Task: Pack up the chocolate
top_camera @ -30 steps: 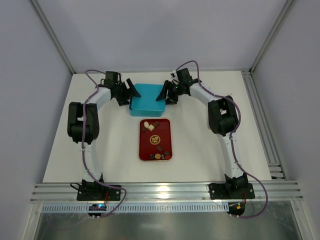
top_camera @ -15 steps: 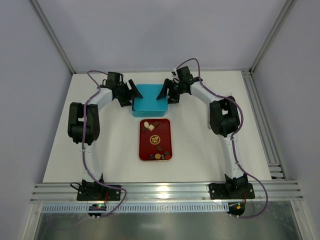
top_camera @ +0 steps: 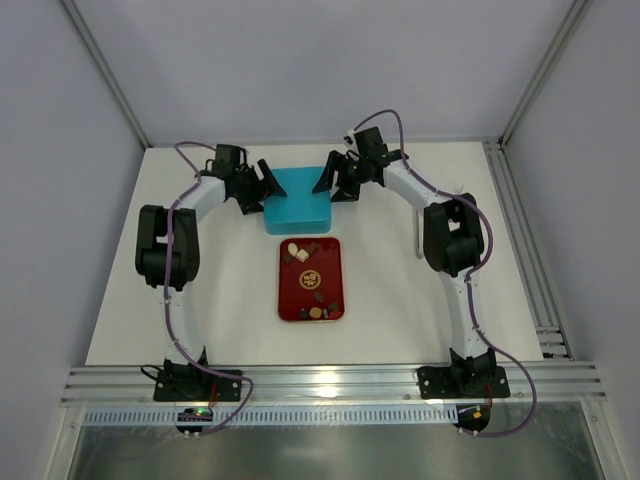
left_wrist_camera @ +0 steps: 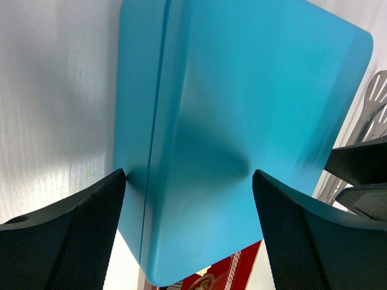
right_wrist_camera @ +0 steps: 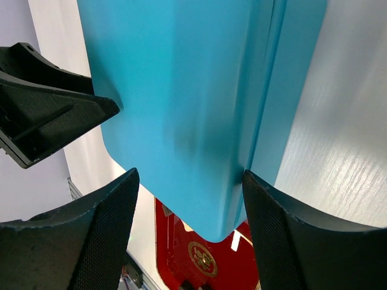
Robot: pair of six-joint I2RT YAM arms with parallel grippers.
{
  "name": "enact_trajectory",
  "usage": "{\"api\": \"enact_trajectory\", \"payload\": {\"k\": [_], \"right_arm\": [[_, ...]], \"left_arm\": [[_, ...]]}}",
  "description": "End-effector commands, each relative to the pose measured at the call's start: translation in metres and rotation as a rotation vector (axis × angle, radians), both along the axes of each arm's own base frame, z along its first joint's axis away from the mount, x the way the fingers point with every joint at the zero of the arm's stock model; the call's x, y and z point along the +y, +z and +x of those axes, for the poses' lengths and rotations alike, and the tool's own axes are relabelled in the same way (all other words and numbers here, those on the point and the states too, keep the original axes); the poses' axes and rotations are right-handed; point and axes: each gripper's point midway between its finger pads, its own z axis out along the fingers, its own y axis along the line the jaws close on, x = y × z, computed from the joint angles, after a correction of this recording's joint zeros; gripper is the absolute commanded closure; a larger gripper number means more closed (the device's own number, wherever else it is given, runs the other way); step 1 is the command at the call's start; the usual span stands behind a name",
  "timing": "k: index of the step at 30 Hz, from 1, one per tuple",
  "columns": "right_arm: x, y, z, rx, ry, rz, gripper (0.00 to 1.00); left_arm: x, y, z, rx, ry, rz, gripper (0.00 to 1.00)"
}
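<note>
Two grippers: the left gripper [top_camera: 262,183] and the right gripper [top_camera: 331,183] are flanking a teal box [top_camera: 297,205] at the far middle of the table [top_camera: 220,300], one on each side.
Left hand: its jaws are standing wide apart and carrying nothing. In its wrist view the box is filling the gap between the fingers. I cannot tell whether a pad is touching the box wall.
Right hand: its jaws are also spreading wide and holding nothing. They are straddling the box's right side, and contact is unclear.
Chocolate: the small brown, tan and cream pieces [top_camera: 299,252] are lying on a red tray [top_camera: 295,290] just near of the box. One cluster is sitting at the tray's far end, another at its near right corner.
Box: it is showing an unbroken teal top, with no opening in sight.
Step, as I judge it: both arms are working on the box before any sweet goes in.
Risk, shove: one arm pressing harder than the other could be sliding the box nearward into the tray and scattering the sweets.
Risk, slip: the smooth, rounded walls are offering little purchase, so an uneven lift could be tilting or dropping the box.
Risk, clash: each wrist view is showing the other arm's fingers close by, so a reach across could be knocking them together.
</note>
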Motion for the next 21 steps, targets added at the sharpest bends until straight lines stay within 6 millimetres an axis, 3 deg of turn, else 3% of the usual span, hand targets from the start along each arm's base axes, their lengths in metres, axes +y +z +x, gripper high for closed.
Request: {"api": "enact_trajectory", "payload": {"k": [1, 9, 21], "right_arm": [[0.012, 0.044, -0.001, -0.089, 0.028, 0.055, 0.30], [0.013, 0.038, 0.000, -0.078, 0.027, 0.046, 0.30], [0.008, 0.009, 0.006, -0.035, 0.007, 0.002, 0.30]], "left_arm": [[-0.013, 0.036, 0.002, -0.088, -0.035, -0.047, 0.17], [-0.012, 0.034, 0.002, -0.076, -0.029, -0.043, 0.16], [-0.003, 0.025, 0.005, -0.036, 0.003, 0.011, 0.14]]}}
